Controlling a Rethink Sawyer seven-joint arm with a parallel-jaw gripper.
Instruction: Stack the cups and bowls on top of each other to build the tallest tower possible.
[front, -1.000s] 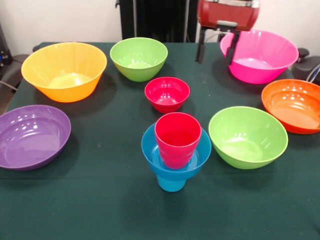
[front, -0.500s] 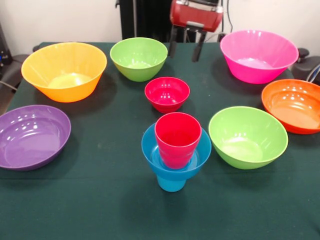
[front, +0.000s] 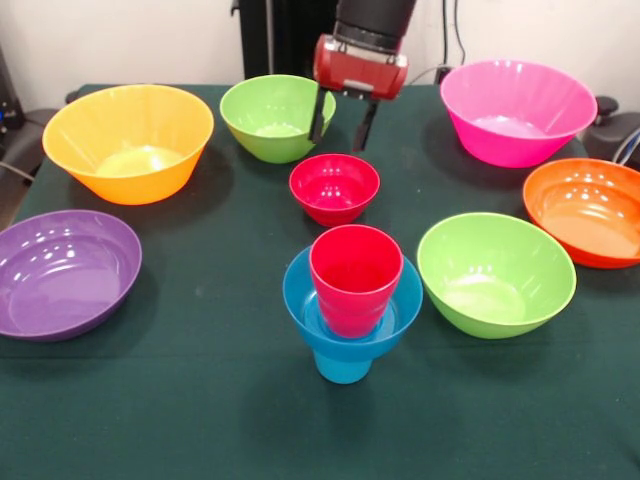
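Red small bowl sitting on the desk, just behind the tower of blue cup, blue bowl and red cup. Hovering above the red bowl's far rim: the hand, fingers spread, holding nothing. Best to drop straight down, pinch one wall of the rim, then lift slowly and keep it level.

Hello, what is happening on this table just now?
A robot arm is building a tower: a red cup sits in a small blue bowl on a sky-blue cup. The gripper, fingers open and empty, hangs above the small red bowl. The other bowls stand loose around it.
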